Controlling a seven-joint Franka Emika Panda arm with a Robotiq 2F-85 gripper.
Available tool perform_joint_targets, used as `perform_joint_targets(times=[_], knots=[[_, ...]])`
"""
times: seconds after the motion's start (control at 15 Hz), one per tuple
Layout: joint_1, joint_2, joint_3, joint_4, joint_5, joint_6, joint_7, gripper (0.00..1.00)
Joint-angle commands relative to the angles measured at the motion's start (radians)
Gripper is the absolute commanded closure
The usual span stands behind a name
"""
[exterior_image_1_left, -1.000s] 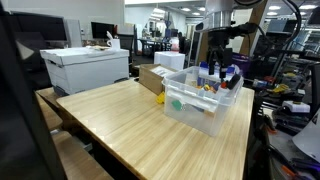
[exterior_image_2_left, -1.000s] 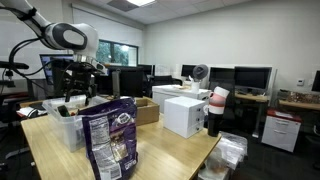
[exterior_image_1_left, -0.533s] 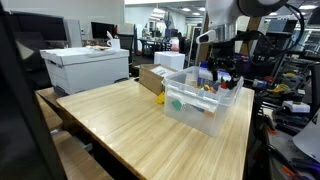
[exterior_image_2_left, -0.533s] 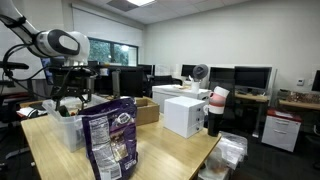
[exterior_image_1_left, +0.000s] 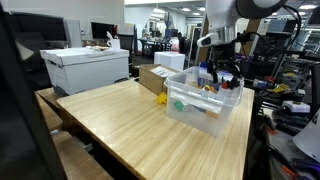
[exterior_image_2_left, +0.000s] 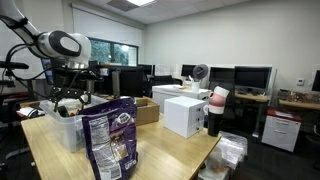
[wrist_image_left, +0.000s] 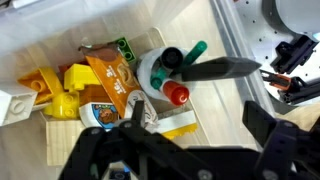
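plastic bin (exterior_image_1_left: 196, 112) on the wooden table (exterior_image_1_left: 120, 125) holds the red-capped marker (wrist_image_left: 177, 95) beside an orange packet (wrist_image_left: 110, 78), the gripper (wrist_image_left: 195, 128) hanging wide open just above; a straight, centred drop would likely hit the clutter around it

Clear bin (exterior_image_1_left: 198, 112), open-topped, holding markers (wrist_image_left: 212, 68), yellow blocks (wrist_image_left: 68, 88), orange packet (wrist_image_left: 110, 78) (all jumbled)
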Motion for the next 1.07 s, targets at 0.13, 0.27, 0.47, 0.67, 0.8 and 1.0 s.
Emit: perform_joint_targets(times=[0.13,0.27,0.47,0.67,0.8,1.0], knots=[[0.002,-0.006,-0.001,-0.019,-0.010,0.066,-0.043,0.00],[-0.002,-0.001,0.000,-0.017,-0.033,0.085,-0.047,0.00],[-0.010,0.013,-0.007,-0.018,-0.064,0.073,-0.067,0.00],[-0.020,0.014,-0.017,-0.042,-0.082,0.111,-0.056,0.00],[-0.029,0.020,-0.025,-0.061,-0.111,0.133,-0.040,0.00],[-0.040,0.021,-0.021,-0.077,-0.162,0.162,-0.013,0.00]])
